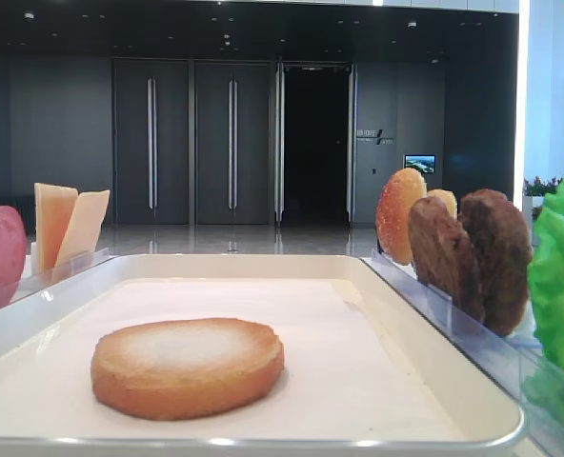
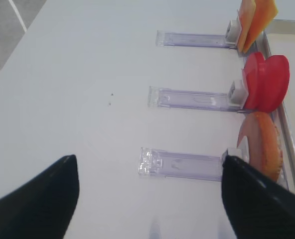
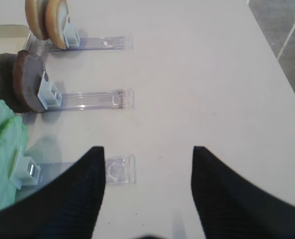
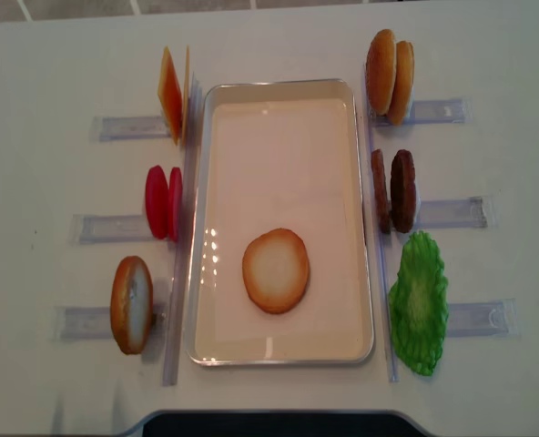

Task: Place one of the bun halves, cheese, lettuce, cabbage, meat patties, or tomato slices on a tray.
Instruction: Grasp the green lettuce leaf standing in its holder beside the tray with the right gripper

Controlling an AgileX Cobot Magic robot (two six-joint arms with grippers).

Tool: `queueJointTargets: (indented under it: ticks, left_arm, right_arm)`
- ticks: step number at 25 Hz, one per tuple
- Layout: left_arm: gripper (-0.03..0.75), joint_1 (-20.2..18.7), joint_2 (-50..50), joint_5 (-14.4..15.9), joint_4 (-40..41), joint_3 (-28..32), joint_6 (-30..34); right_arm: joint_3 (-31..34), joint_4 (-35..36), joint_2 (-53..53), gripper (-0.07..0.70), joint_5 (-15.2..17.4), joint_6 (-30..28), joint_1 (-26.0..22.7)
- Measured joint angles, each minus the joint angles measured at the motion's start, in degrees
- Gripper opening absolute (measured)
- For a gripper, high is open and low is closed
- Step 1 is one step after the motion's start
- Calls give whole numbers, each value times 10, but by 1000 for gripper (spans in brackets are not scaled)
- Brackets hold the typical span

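We look down past the right pincer (image 3: pixel 147 191), whose two dark fingers stand wide apart with nothing between them, hovering above the white table (image 3: pixel 207 74). Just beyond its left finger lies the near end of a clear plastic holder (image 3: pixel 118 169); the green ruffled lettuce (image 3: pixel 3 154) stands at that holder's other end, off to the pincer's left. Farther ahead and left, two dark brown meat patties (image 3: pixel 18 82) stand upright in a second holder, and beyond them, farthest from the pincer, two bun halves (image 3: pixel 48 17) stand in a third.

The left pincer (image 2: pixel 150 199) is released too, its dark fingers spread well apart over bare table. Just past its right finger stands a single bun half (image 2: pixel 262 144) at the end of a clear holder. Farther ahead on that same side stand two red tomato slices (image 2: pixel 267 82), and farthest out, the orange cheese (image 2: pixel 257 17) slices.

In the overhead view, the cream-white tray (image 4: pixel 283 357) lies between the two rows of holders. One bun half (image 4: pixel 276 270) lies flat on it, pale toasted face up, in the half of the tray nearer the robot, apart from the rim on all sides. Neither pincer touches any food or the tray.
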Motion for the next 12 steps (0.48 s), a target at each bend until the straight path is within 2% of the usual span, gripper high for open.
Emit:
queueJointTargets:
  ticks: [12]
  left_arm:
    - [692, 0, 0, 0, 0, 0, 0]
  right_arm:
    - [0, 0, 0, 400, 0, 0, 0]
